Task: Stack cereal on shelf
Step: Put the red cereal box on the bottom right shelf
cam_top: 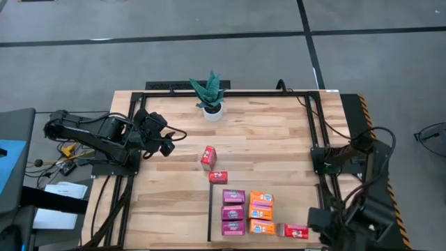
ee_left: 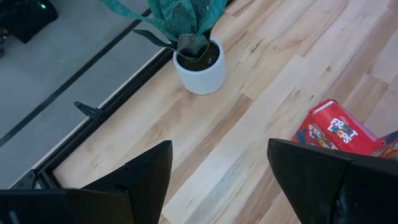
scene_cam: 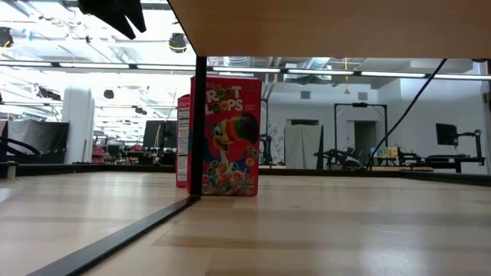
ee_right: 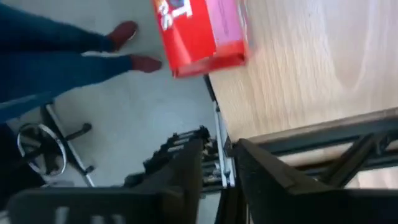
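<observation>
Three magenta-purple cereal boxes (cam_top: 233, 212) and three orange ones (cam_top: 261, 213) lie in two rows on the shelf (cam_top: 293, 202), a light panel edged by a black strip (cam_top: 210, 209). One red box (cam_top: 296, 231) lies at the shelf's near right. Another red box (cam_top: 208, 157) stands upright on the tabletop, and a third (cam_top: 218, 177) stands just beyond the shelf's far corner. My right gripper (cam_top: 319, 223) hovers right of the near red box (ee_right: 199, 31); its fingers (ee_right: 186, 174) stand a little apart with nothing between. My left gripper (ee_left: 217, 180) is open above the table's left side.
A potted green plant (cam_top: 211, 97) stands at the table's far edge. Black frame rails (cam_top: 313, 132) run along the table's sides. A person's legs (ee_right: 62, 56) show on the floor beyond the near edge. Bare wood lies between the left arm and the boxes.
</observation>
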Controlling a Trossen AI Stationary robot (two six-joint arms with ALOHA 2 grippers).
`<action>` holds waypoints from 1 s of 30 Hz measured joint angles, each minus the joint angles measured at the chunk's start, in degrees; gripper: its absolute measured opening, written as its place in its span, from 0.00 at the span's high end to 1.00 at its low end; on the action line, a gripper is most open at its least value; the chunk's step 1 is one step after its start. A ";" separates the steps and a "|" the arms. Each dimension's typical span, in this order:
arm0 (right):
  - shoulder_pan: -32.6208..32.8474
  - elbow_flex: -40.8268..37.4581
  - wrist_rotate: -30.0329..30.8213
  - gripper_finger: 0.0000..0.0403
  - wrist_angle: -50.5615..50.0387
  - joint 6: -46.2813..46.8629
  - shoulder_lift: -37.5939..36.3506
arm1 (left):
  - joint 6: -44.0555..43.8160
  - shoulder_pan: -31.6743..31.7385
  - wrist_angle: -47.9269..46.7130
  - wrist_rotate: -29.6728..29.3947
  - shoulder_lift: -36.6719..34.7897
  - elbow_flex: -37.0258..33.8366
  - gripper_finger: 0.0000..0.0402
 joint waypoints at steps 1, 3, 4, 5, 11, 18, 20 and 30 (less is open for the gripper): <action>-0.04 -0.72 0.93 0.74 0.26 -0.03 0.08 | 0.00 0.00 0.00 -0.01 0.00 0.00 0.36; -0.41 -2.22 2.60 0.79 0.63 -0.93 0.10 | 0.04 0.01 0.00 -0.01 0.00 0.00 0.36; -0.93 -2.74 3.26 0.81 1.04 -1.95 0.10 | 0.26 -0.01 0.00 -0.01 0.00 0.00 0.36; -1.50 -3.24 3.76 0.83 1.56 -3.25 0.10 | 0.61 -0.01 0.00 -0.02 0.00 0.01 0.36; -5.01 -3.87 3.90 0.89 1.46 -10.21 0.12 | 1.13 0.00 0.00 -0.28 0.00 0.00 0.36; -6.62 -3.87 1.31 0.94 1.80 -11.87 0.12 | 1.01 0.01 -0.02 -0.25 0.00 0.00 0.36; -6.21 -3.87 -0.52 0.94 1.94 -10.92 0.12 | 1.03 0.01 -0.02 -0.25 0.00 0.00 0.36; 0.07 -3.85 -1.14 0.95 15.92 -6.56 -0.10 | -1.43 -0.18 3.97 3.74 0.00 0.00 0.36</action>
